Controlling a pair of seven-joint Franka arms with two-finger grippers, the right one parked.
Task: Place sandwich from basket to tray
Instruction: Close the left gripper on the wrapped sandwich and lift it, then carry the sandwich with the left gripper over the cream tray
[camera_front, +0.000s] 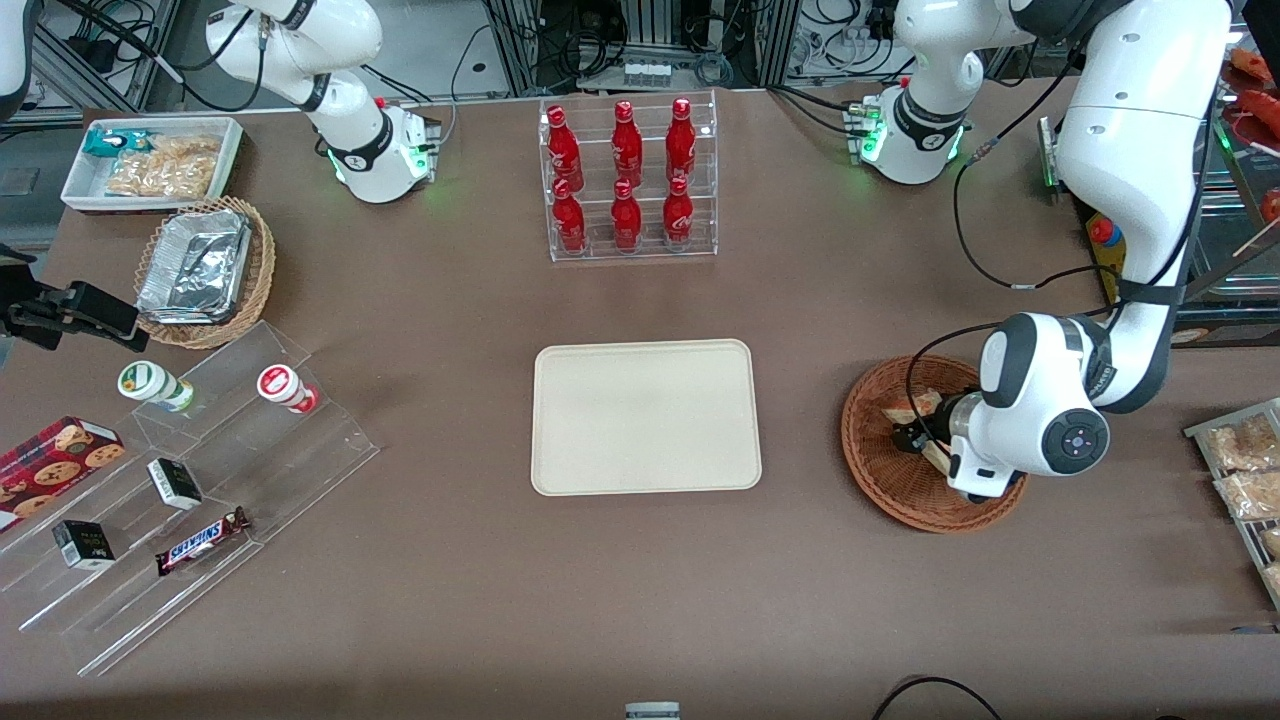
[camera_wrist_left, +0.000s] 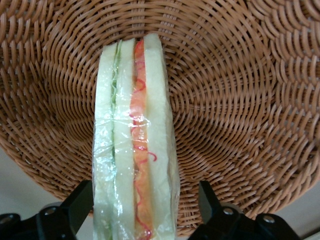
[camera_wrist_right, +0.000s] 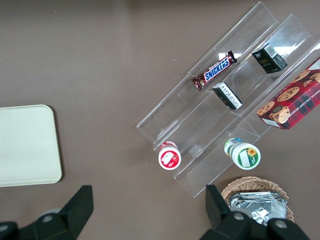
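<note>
The gripper (camera_wrist_left: 145, 210) hangs over the woven wicker basket (camera_wrist_left: 240, 100), fingers (camera_wrist_left: 80, 205) spread either side of the clear-wrapped sandwich (camera_wrist_left: 135, 150) (pale bread wedge, standing on edge), not touching it.

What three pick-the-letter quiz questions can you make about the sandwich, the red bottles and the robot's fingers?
1. Where is the sandwich?
A. on the tray
B. in the basket
C. in the bottle rack

2. How many red bottles stand in the rack?
A. four
B. six
C. nine

3. How do the gripper's fingers stand?
A. open, one on each side of the sandwich
B. shut above the tray
C. open above the tray

Answers: 1 B, the wedge lies on the basket's weave, the tray is bare. 2 B, two rows of three. 3 A, a gap shows beside each finger.
</note>
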